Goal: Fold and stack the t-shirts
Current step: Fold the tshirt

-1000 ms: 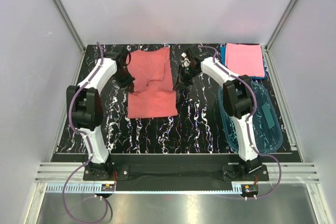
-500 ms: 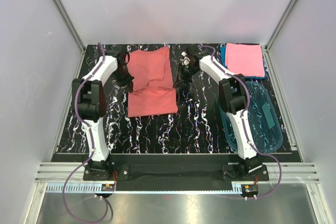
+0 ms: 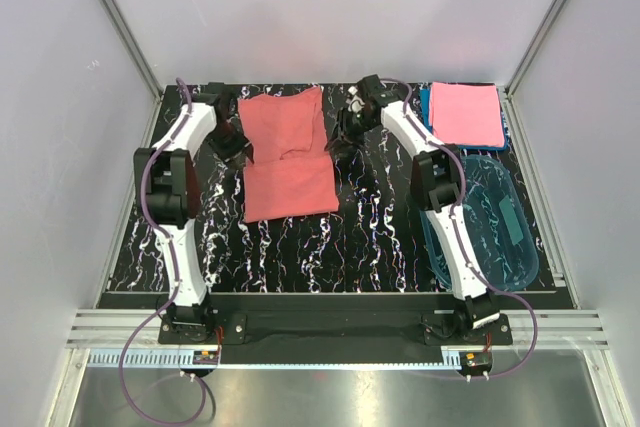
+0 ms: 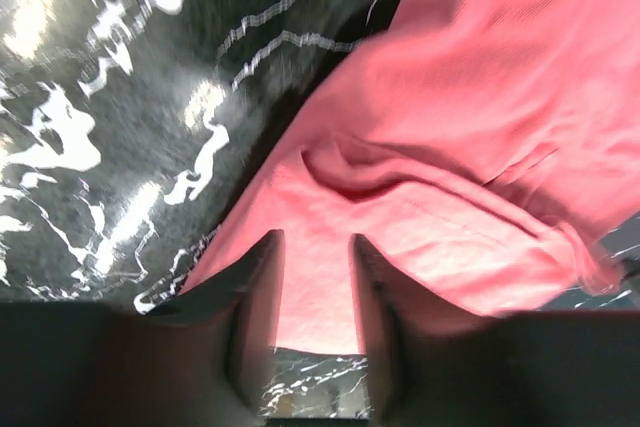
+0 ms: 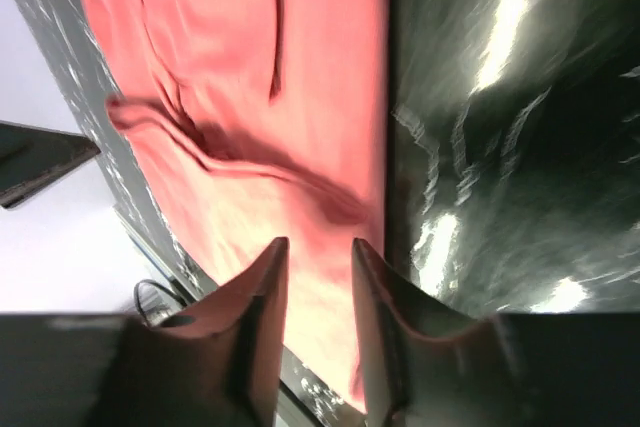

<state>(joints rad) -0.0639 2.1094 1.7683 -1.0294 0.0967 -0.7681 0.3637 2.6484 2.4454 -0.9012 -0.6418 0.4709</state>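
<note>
Salmon t-shirt (image 3: 288, 152): on the black marbled desk (image 3: 370, 237), left of centre, long axis running near-to-far; near portion doubled over into a rectangle, far portion flat.

Left end effector (image 3: 232, 143): at the shirt's left edge, fingers (image 4: 262, 292) narrowly parted and opening, salmon cloth released below them.

Right end effector (image 3: 341, 139): at the shirt's right edge, likewise opening, cloth released.

Pink t-shirt (image 3: 466, 113): folded square, far right corner, on a blue t-shirt (image 3: 426, 107).

Clear blue tub (image 3: 500, 222): right side.

Blue t-shirt (image 3: 427, 105) mostly hidden under pink t-shirt (image 3: 466, 113) (only edges show).
</note>
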